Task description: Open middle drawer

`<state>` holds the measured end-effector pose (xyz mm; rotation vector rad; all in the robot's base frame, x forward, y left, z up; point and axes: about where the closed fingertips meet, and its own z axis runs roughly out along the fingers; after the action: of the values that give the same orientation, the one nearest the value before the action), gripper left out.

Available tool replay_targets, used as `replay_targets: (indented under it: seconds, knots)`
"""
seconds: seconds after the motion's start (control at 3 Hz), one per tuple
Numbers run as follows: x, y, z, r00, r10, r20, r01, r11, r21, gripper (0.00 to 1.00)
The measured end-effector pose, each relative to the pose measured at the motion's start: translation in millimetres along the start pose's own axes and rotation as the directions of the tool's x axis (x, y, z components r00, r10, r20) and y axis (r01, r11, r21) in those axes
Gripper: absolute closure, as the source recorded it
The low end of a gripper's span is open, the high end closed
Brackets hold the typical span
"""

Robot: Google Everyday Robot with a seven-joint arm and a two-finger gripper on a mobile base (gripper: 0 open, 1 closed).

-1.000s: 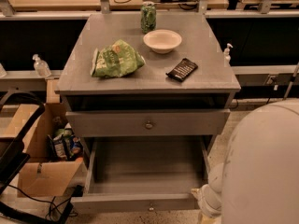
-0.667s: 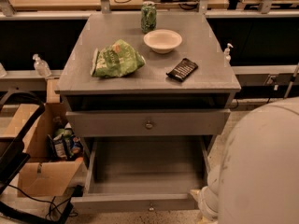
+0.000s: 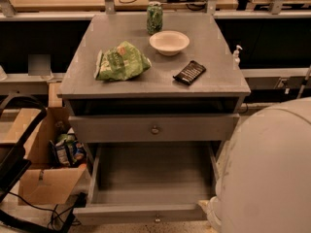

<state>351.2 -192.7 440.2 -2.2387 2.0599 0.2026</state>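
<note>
The middle drawer point(image 3: 154, 128) is the grey front with one small round metal knob point(image 3: 154, 129) at its centre, under the cabinet's top. It stands closed, flush with the cabinet. Above it is a dark narrow gap point(image 3: 155, 106). Below it the taller grey drawer point(image 3: 150, 178) is pulled far out, showing a plain grey inside. The gripper is just in view at the lower drawer's right front corner; a large white rounded part of the robot point(image 3: 272, 169) fills the lower right and hides the cabinet's right lower corner.
On the cabinet top point(image 3: 97, 81) lie a green bag point(image 3: 121, 62), a green can point(image 3: 154, 17), a white bowl point(image 3: 169, 41) and a dark packet point(image 3: 189, 72). A cardboard box with items point(image 3: 48, 159) and cables sit on the floor at left. A long bench runs behind.
</note>
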Motion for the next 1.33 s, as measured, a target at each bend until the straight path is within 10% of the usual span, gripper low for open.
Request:
replay_targets:
  seconds: [1.33]
  knots:
    - [-0.1, 0.1, -0.7, 1.0, 0.0, 0.0, 0.0, 1.0, 0.0, 1.0]
